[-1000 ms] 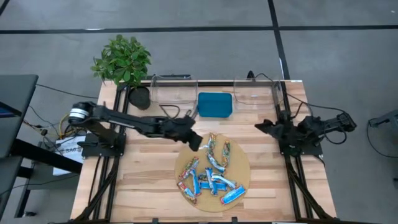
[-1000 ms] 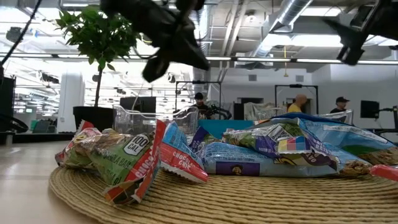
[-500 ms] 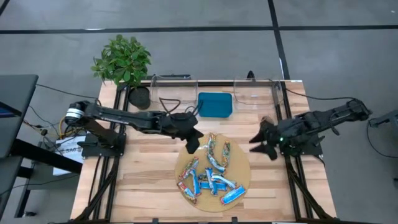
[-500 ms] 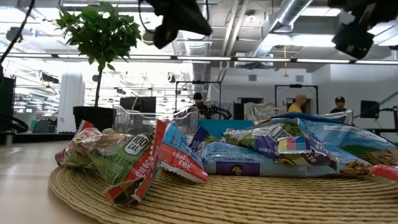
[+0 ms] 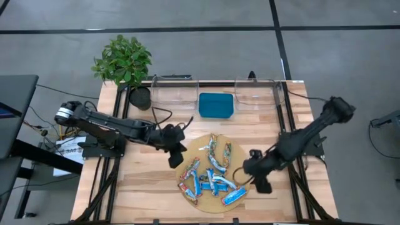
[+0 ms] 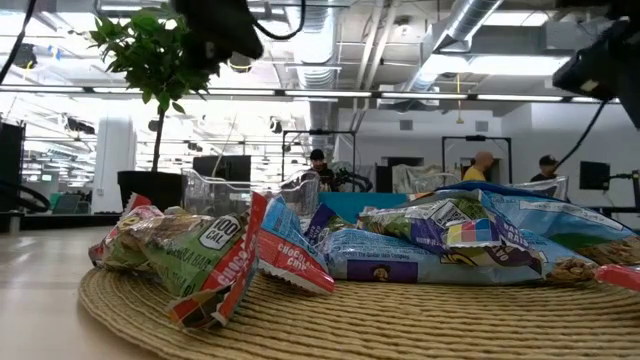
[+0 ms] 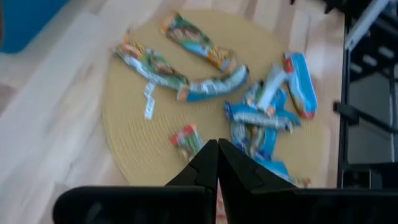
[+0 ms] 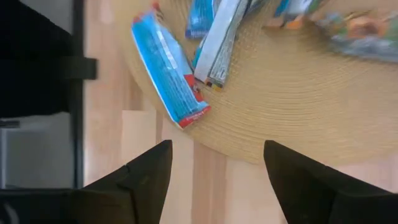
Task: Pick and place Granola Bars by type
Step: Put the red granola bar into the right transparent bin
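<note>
The granola bars lie heaped on a round woven mat, in bright blue, blue-and-silver and red-and-tan wrappers. The low view shows the bars close up. My left gripper hangs shut above the mat's left edge; in its wrist view its fingers meet over the bars. My right gripper hangs open above the mat's right edge. A bright blue bar lies on the mat's rim ahead of my right gripper.
A teal tray sits at the far middle of the table between two clear bins. A potted plant stands at the far left corner. Bare wood shows left, right and near of the mat.
My left gripper has drawn back from the mat's far-left rim toward the table's left and near edges. My right arm has swung out from its rest at the right side, toward the near edge and left, and lowered to the mat's right edge. The bars have not moved.
</note>
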Robot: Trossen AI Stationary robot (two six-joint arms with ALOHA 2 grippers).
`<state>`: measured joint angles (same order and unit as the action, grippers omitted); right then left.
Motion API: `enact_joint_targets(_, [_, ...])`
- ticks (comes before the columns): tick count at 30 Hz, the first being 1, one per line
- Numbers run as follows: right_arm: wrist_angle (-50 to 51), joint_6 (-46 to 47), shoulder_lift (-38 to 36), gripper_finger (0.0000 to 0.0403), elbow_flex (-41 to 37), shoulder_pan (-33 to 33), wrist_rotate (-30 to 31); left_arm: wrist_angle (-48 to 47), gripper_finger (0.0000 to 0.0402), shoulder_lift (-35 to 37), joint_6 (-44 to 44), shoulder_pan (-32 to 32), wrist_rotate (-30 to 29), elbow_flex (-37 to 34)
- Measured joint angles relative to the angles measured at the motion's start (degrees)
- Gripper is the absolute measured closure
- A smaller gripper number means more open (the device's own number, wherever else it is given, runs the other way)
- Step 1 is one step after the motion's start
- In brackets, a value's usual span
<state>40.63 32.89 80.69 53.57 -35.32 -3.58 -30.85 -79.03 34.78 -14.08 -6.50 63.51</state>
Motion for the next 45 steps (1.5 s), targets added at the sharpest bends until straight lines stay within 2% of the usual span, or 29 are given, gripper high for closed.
enact_joint_targets(9, [-1.16, -3.21, 20.79, 0.0159, 11.65, -1.12, -1.57, -1.9, 0.0401, 0.01, 0.92, -7.77, -3.44, 0.0])
enact_joint_targets(13, [-0.93, -3.37, 26.46, 0.0159, 14.25, -1.09, -3.33, -1.76, 0.0401, 0.01, 0.57, -9.74, -3.19, 0.0])
enact_joint_targets(17, [-1.17, -3.11, 29.03, 0.0159, 15.6, -1.15, -5.16, -0.99, 0.0401, 0.01, 0.22, -11.34, -2.82, 0.0])
enact_joint_targets(21, [-0.69, -2.96, 29.35, 0.0162, 15.99, -1.44, -5.26, -0.88, 0.0401, 0.01, 0.33, -12.64, -2.89, 0.0])
enact_joint_targets(24, [0.09, -2.79, 29.24, 0.0184, 15.99, -1.44, -5.46, -0.88, 0.0401, -0.02, 0.78, -13.04, -3.25, 0.0])
enact_joint_targets(32, [0.99, -0.68, 29.02, 0.0317, 15.97, -1.44, -7.01, -0.71, 0.0401, -0.02, 1.4, -13.37, -3.39, 0.0])
enact_joint_targets(35, [1.06, 0.21, 27.86, 0.0345, 15.95, -1.41, -7.01, 0.4, 0.0401, -0.04, 1.42, -13.37, -4.25, 0.0])
enact_joint_targets(40, [0.91, 2.61, 22.62, 0.0349, 17.09, 0.51, -4.93, 3.17, 0.0401, -0.04, 1.95, -13.26, -5.38, 0.0])
enact_joint_targets(45, [0.63, 6.45, 14.16, 0.0346, 18.0, 4.61, 3.87, 5.84, 0.0401, -0.06, 2.46, -13.23, -9.07, 0.0])
